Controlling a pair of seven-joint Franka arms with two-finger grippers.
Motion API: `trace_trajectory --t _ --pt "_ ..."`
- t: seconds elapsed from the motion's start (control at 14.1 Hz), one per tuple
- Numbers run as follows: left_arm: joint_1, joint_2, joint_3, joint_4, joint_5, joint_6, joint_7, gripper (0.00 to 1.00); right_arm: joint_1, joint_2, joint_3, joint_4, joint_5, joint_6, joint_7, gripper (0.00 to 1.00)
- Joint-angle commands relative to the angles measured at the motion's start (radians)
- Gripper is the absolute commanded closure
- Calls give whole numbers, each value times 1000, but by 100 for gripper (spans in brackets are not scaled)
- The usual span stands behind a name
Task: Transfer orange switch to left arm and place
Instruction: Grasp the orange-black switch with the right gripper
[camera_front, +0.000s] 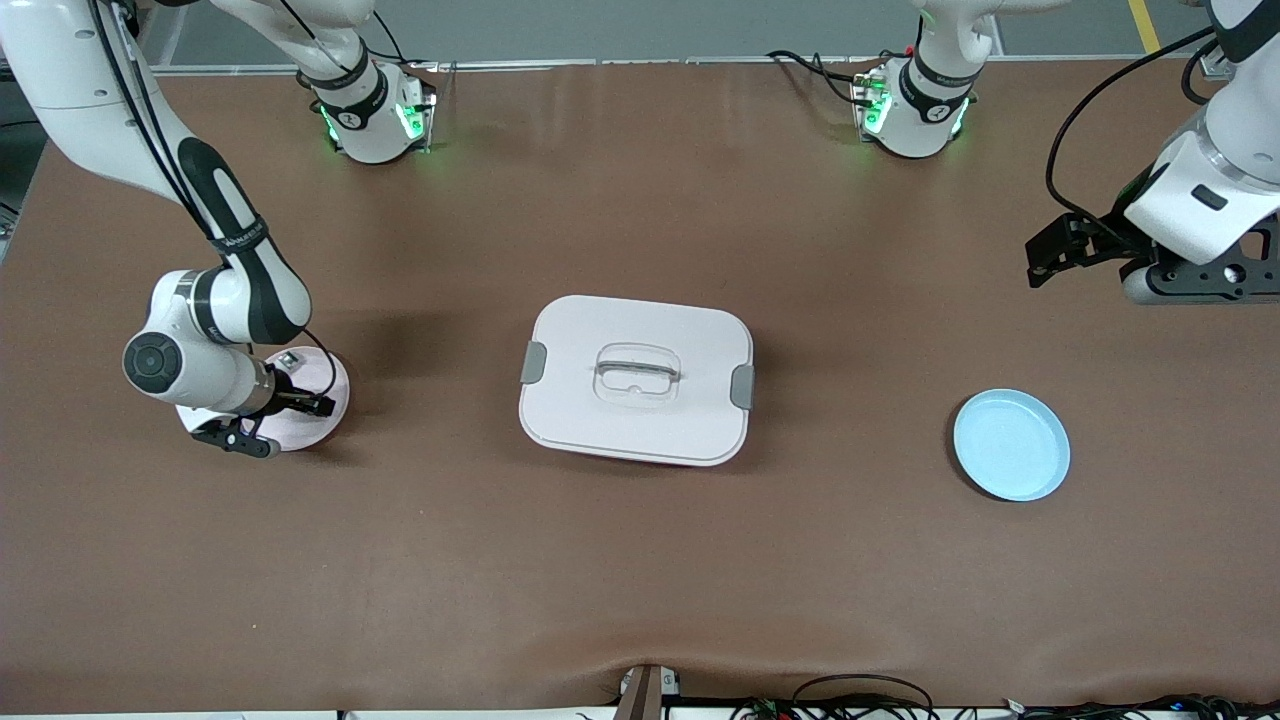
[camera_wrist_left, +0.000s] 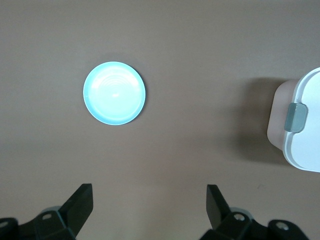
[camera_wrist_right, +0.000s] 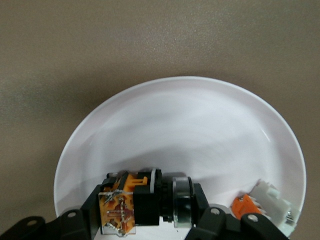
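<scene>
While lying sideways, orange switch (camera_wrist_right: 145, 202) spans right pincer (camera_wrist_right: 147, 215).

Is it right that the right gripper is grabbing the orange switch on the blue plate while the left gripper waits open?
Not quite. The right gripper has shut on the orange switch on the pink plate, not the blue one, as the front view shows. The blue plate lies bare toward the left arm's end of the table. The left gripper does wait open, above the table.
</scene>
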Motion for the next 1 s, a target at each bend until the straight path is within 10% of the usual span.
trace_trajectory --t 0.0,0.93 --pt "4 -10 -3 -8 4 22 -6 0 0 1 8 19 -30 -16 19 82" --pt "2 -18 -30 -8 9 -8 -33 0 201 -176 17 425 -15 -830 205 81"
